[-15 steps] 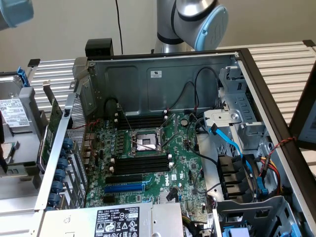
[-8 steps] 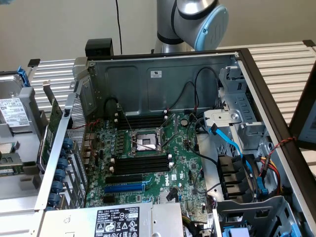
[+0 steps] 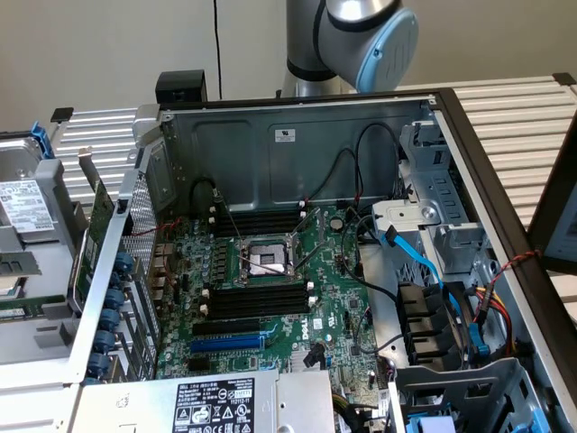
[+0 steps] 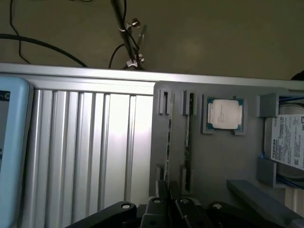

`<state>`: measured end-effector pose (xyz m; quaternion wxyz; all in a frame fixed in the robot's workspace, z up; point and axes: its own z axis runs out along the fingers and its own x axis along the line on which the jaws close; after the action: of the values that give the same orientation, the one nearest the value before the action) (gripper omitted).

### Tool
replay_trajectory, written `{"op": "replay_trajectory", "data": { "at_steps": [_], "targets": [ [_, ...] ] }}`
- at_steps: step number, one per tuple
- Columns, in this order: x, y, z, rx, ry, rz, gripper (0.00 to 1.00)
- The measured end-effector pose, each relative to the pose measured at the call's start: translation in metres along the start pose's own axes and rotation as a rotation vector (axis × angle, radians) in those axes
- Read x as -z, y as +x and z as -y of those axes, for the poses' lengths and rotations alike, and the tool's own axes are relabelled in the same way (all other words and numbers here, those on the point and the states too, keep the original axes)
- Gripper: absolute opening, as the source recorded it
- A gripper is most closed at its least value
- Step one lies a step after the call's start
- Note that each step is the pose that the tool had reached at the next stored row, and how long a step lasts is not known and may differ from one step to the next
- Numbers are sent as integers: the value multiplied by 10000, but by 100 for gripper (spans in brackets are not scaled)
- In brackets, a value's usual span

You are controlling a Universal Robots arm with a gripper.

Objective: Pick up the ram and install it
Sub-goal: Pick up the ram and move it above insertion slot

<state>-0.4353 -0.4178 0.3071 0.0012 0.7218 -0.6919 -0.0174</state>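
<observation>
Hand (image 4: 169, 191) fingers together, holding ram (image 4: 188, 142) edgewise over grey tray (image 4: 218, 161)

The tool (image 4: 169, 194) hangs with its jaws closed, holding a ram stick by one end.

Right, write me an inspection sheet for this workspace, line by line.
Surface: ribbed metal table, carrying a grey tray and an open PC case.
Job's things: one ram stick picked up, another on edge in the tray's holders; black slots on the motherboard look empty.
Clutter: CPU and hard drive in the tray.
Grippers: gripper over the tray, holding one end of the picked-up ram.
Cables: blue cable and black ones inside the case; black cables on the floor.
Surroundings: arm behind the case.
</observation>
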Motion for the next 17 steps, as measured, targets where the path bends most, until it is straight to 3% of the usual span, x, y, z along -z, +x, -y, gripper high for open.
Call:
{"op": "replay_trajectory", "data": {
  "at_steps": [9, 17],
  "targets": [
    [415, 45, 251, -1, -9, 1, 13],
    [789, 98, 579, -2, -31, 14, 13]
  ]
}}
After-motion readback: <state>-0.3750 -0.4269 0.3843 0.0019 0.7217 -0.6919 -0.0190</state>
